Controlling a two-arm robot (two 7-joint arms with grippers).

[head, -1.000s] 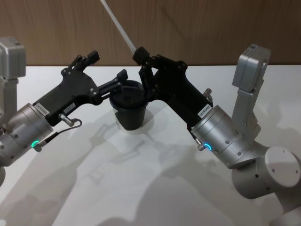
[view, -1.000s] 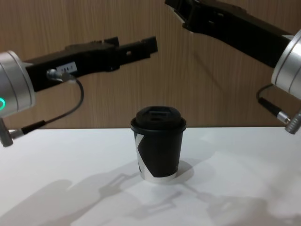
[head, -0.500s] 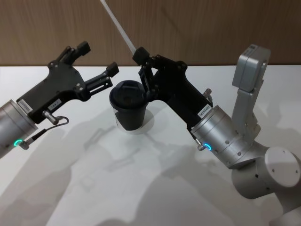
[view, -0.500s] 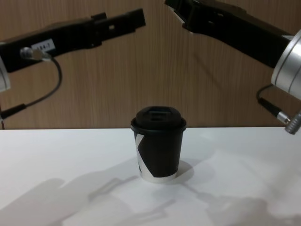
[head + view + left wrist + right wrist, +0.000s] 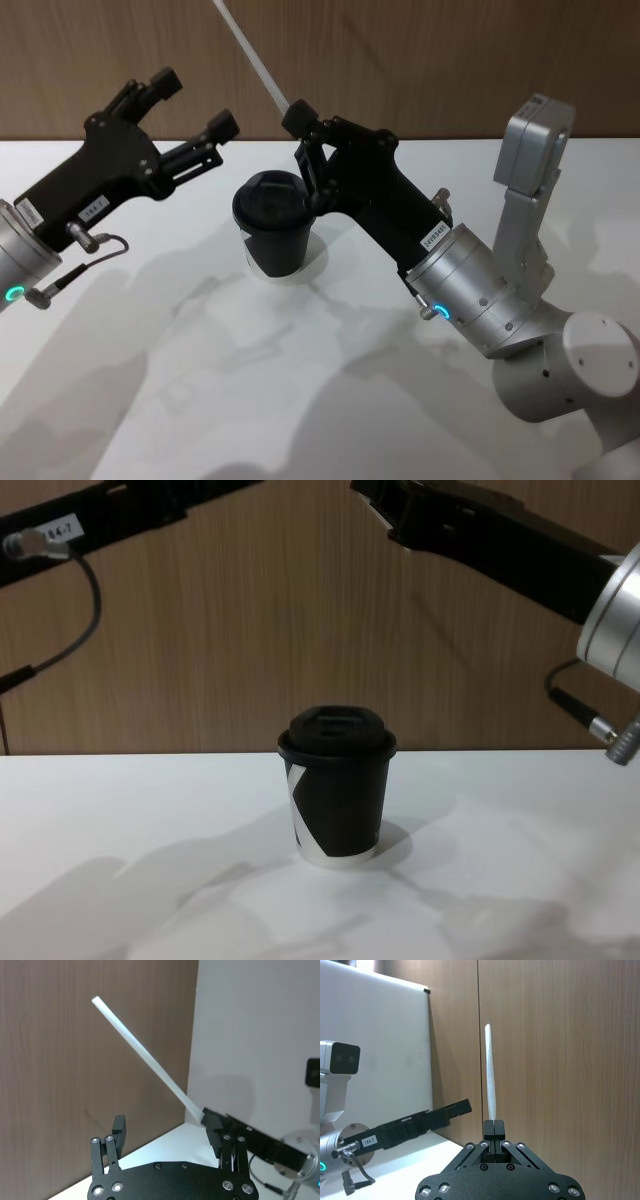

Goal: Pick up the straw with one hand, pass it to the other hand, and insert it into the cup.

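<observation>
Tabletop [image 5: 300, 400]: white, carries the task's things. Right gripper [image 5: 298, 118]: raised just behind the cup [image 5: 275, 225], clamped on the straw's [image 5: 252, 55] lower end. Left gripper [image 5: 193, 103]: has climbed away from the lid over the last second, fingers apart, facing the straw without touching it. Cup: upright, lidded. Straw: slants upward, top end free. Handover looks next; insertion not begun.

White table [image 5: 300, 400], upright cup [image 5: 277, 227]
</observation>
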